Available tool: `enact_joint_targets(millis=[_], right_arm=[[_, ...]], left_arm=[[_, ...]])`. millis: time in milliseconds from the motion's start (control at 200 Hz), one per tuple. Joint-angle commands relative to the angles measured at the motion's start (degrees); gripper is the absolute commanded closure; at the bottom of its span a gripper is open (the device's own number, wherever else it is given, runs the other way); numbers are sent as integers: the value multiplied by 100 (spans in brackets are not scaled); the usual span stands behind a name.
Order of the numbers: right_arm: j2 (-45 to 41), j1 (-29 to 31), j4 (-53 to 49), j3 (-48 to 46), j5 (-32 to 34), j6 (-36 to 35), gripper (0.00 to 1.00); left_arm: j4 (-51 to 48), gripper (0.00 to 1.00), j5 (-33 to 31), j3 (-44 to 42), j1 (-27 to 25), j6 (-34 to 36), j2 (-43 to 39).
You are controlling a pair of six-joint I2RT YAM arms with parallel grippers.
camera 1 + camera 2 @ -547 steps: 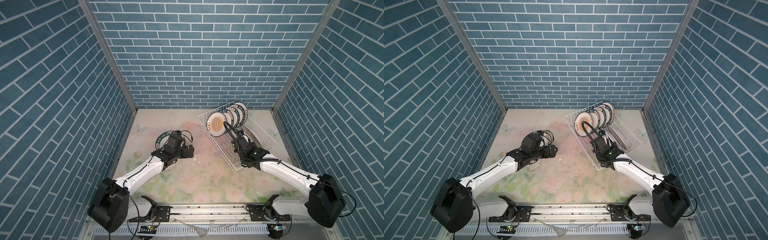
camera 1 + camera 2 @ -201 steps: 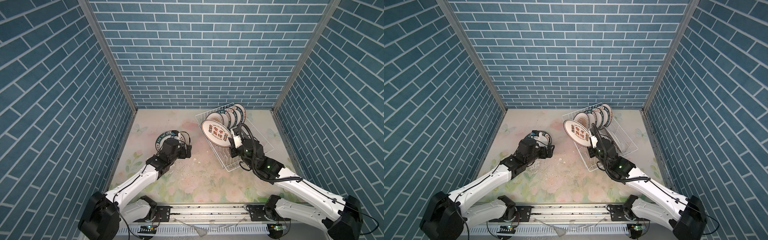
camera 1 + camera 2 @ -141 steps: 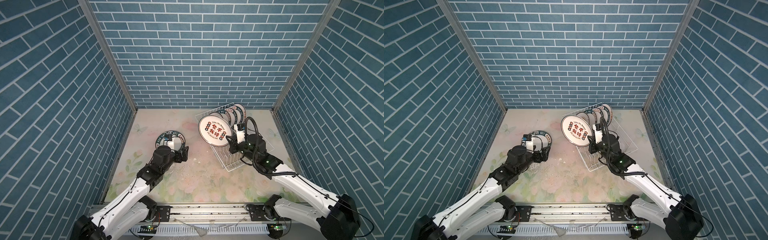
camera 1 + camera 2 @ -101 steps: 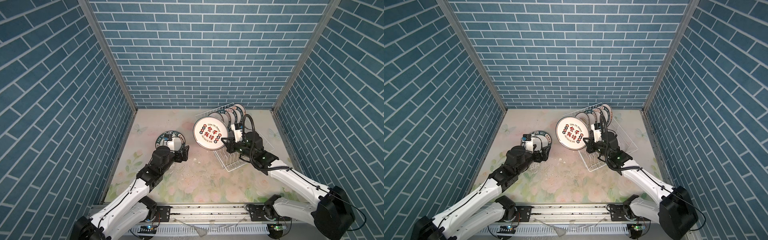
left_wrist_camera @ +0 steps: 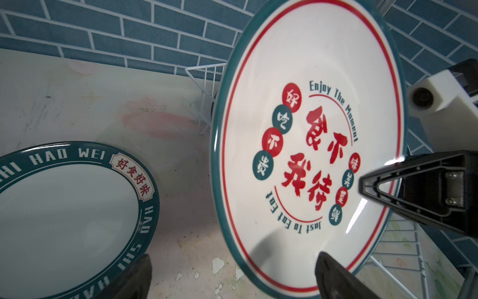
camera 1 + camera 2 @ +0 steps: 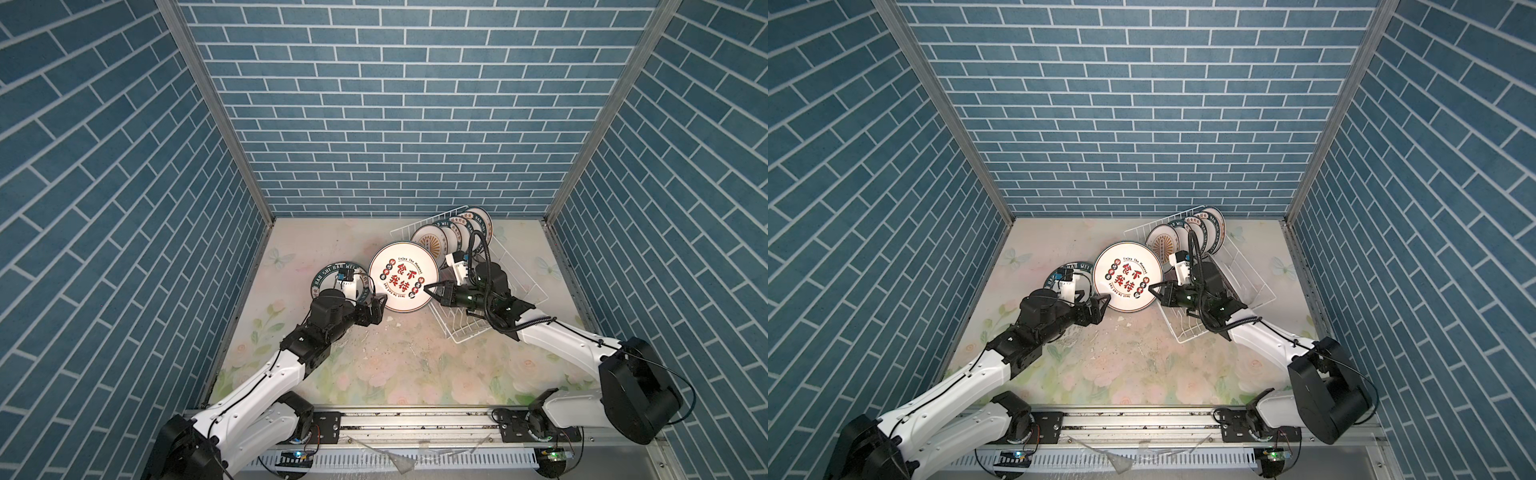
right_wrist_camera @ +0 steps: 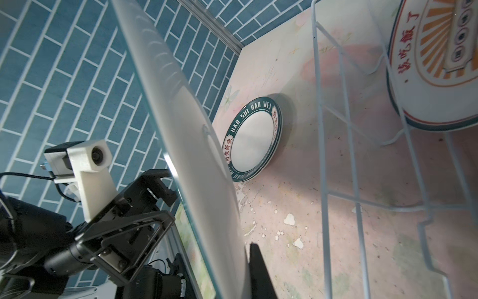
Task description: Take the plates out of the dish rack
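Note:
A white plate with red characters and a green rim (image 6: 403,276) (image 6: 1127,276) (image 5: 310,145) hangs tilted in the air between the arms, its plain back (image 7: 186,145) facing the right wrist camera. My right gripper (image 6: 428,288) (image 6: 1152,288) (image 7: 245,261) is shut on its right rim. My left gripper (image 6: 380,305) (image 6: 1100,309) (image 5: 232,259) is open, with the plate's lower left rim between its fingers. A green-rimmed plate (image 6: 328,270) (image 5: 69,207) (image 7: 254,139) lies flat on the table. The dish rack (image 6: 465,334) (image 6: 1183,334) (image 7: 336,155) holds several upright plates (image 6: 432,243) (image 6: 1163,245).
Blue brick walls close in the back and both sides. White paint flakes (image 5: 217,264) dot the floral table (image 6: 374,365) under the held plate. A metal rail (image 6: 415,424) runs along the front edge.
My right gripper has carried the red-character plate left, out of the rack and towards the middle. My left gripper has risen a little to meet the held plate's rim.

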Motion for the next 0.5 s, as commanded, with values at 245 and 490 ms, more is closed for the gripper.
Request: enact_joint_targets(millis=[245,490], right_arm=[[452,13,1456,34,-825,922,100],[564,228,1056,157,-646,720,100]], left_arm=[[87,10,230,133,-11,-80,10],[374,31,449,176,33,-308,467]])
